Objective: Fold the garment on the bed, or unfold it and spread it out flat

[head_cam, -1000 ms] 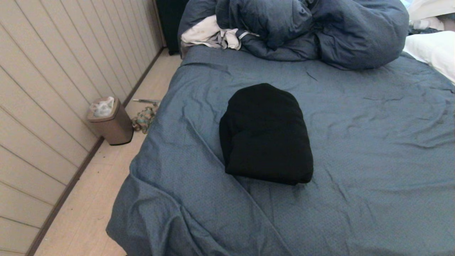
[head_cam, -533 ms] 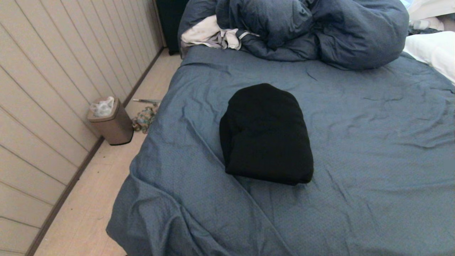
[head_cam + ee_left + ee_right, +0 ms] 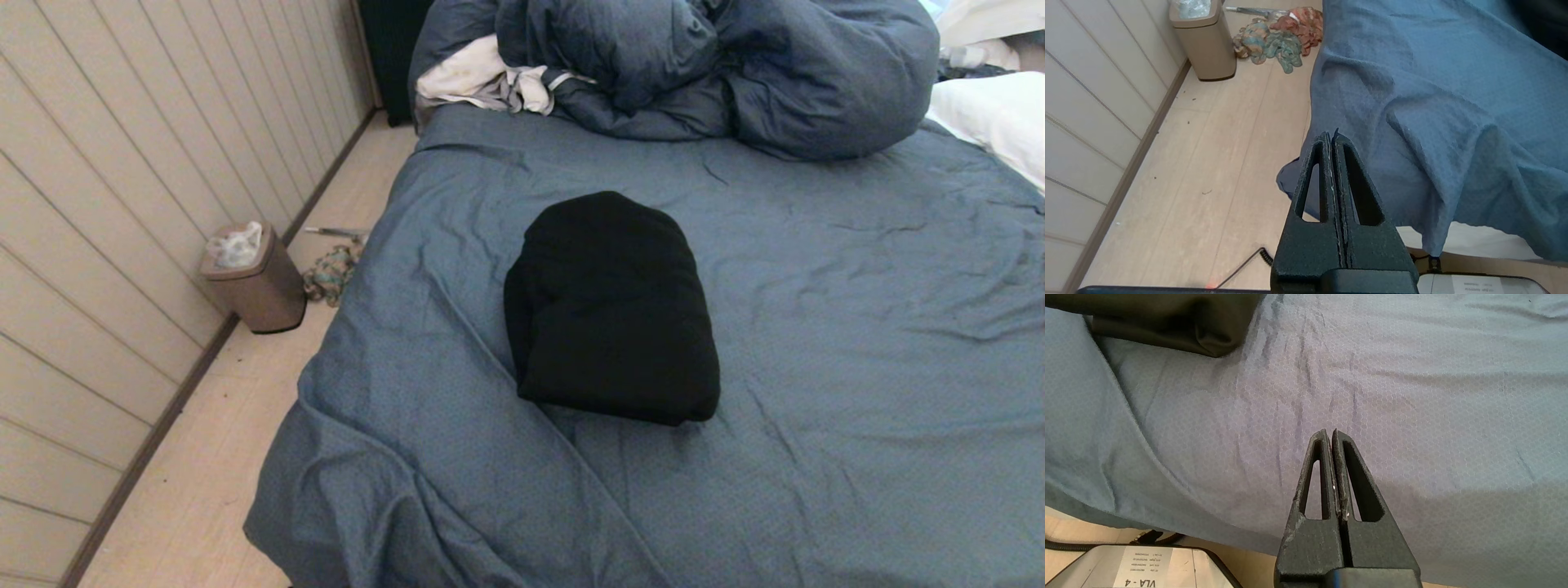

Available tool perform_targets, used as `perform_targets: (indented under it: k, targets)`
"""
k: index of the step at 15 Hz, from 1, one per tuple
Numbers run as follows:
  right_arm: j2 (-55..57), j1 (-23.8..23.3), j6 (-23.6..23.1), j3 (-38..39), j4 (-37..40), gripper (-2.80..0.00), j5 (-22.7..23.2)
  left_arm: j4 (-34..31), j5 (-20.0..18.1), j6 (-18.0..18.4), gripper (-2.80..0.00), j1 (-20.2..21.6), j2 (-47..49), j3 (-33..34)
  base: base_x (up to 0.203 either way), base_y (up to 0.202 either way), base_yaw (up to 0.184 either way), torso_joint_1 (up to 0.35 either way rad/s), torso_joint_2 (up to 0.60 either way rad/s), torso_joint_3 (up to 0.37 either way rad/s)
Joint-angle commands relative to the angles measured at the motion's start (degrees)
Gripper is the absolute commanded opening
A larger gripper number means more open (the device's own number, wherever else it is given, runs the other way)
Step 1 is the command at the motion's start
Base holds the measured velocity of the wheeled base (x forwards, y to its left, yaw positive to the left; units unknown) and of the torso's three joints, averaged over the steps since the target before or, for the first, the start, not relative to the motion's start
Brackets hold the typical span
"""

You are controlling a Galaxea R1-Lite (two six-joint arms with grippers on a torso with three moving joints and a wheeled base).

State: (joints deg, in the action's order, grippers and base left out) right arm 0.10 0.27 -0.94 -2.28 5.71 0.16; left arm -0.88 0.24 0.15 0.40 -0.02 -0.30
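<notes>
Garment (image 3: pixel 612 306) folded on bed (image 3: pixel 857 367) — untouched.

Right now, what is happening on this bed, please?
Nothing is being handled at this moment. The black garment lies folded in a compact bundle in the middle of the bed, with the dark blue duvet heaped at the far end. The left gripper hangs over the bed's near left corner and the floor, the right gripper over the sheet near the garment. Both have their fingers shut and hold nothing.
</notes>
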Motion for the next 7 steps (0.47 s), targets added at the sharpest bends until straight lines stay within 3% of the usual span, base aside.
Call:
perform_targets:
  k: [1, 7]
  targets:
    - [0.2, 0.0, 0.0, 0.0, 0.2, -2.8, 0.0, -0.1, 0.0, 0.0, -2.8, 0.0, 0.1, 0.0, 0.0, 0.0, 0.0, 0.0, 0.0, 0.0]
    - [0.1, 0.0, -0.2, -0.1, 0.2, -2.8, 0.0, -0.1, 0.0, 0.0, -2.8, 0.0, 0.1, 0.0, 0.0, 0.0, 0.0, 0.0, 0.0, 0.0]
